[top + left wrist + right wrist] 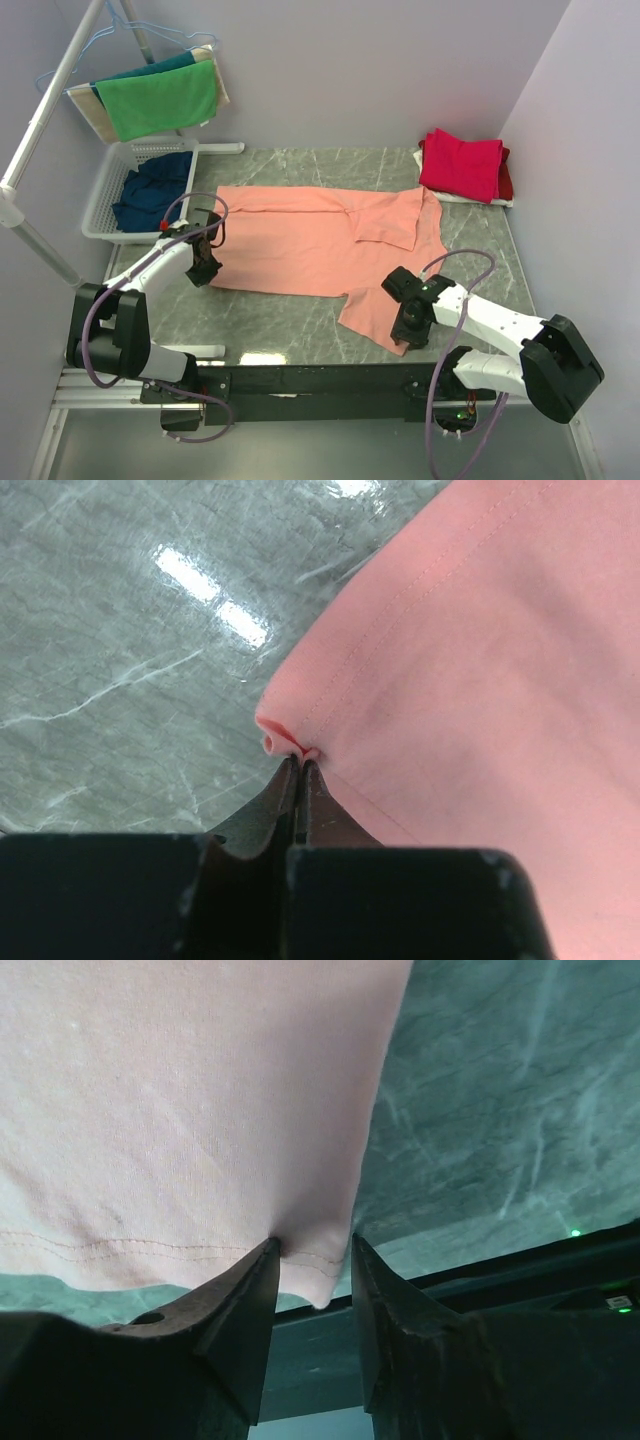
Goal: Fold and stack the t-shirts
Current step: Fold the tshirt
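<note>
**Salmon tee flat on the table, pinched at one corner, loose at the other**

Your only container is the white slatted basket (103,200) at the far left. It holds a crumpled dark navy t-shirt (150,190). Above it, a green cloth (160,100), a teal cloth (150,68) and a beige cloth (222,80) hang from a rail.

The salmon-orange t-shirt (310,240) lies spread across the middle of the grey marbled table (280,330), with its far sleeve folded in over the chest. In the far right corner you have a folded crimson-pink t-shirt (462,165) on top of a red t-shirt (505,180), well apart from the salmon one.

Your left gripper (300,765) is clamped tight on the tee's near-left hem corner, and a small roll of fabric bulges just past the tips. Your right gripper (313,1245) sits at the near sleeve with its jaws parted. The stitched hem corner hangs between them, with a gap on the right side, so it grips nothing.

A purple cable (460,258) loops over the right arm, close to the sleeve.
</note>
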`<state>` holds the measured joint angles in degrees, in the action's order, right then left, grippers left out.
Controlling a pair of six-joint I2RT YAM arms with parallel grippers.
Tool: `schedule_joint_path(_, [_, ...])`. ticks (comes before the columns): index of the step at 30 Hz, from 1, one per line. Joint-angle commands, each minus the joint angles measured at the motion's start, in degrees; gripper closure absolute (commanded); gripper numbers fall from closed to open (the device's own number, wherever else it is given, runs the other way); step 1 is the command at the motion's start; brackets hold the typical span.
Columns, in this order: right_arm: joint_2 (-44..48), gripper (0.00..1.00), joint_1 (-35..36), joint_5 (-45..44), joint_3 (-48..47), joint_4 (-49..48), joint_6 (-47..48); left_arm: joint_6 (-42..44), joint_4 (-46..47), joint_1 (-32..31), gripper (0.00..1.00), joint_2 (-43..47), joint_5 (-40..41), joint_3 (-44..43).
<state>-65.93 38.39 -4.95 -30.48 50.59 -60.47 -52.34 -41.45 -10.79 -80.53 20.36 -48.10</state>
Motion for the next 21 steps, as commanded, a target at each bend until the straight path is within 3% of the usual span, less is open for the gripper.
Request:
schedule_joint_path(1, [-1.9,0.59,0.9,0.8,3.1,-4.4,-1.8,1.1,-1.1,0.3,0.99,1.0,-0.1,-2.3])
schedule_joint_path(2, [-1.9,0.63,0.9,0.6,3.1,-4.6,-1.8,1.2,-1.3,0.3,0.99,1.1,-0.1,-2.2])
schedule_joint_path(4, [-2.1,0.80,0.9,0.7,2.9,-4.9,-1.8,1.4,-1.6,0.3,0.99,1.3,0.0,-2.4])
schedule_joint_path(5, [-2.1,0.99,1.0,0.6,2.9,-4.9,-1.9,1.5,-1.7,0.3,0.99,1.3,0.1,-2.4])
schedule_joint_path(12, [1.0,1.00,1.9,-2.1,-0.4,0.6,-2.8,1.2,-2.3,0.3,0.99,2.4,-0.2,-2.9])
schedule_joint_path(21, [11.8,1.00,2.4,-15.7,-18.7,19.2,-5.4,0.6,-4.3,0.2,0.99,6.2,-0.5,-2.5])
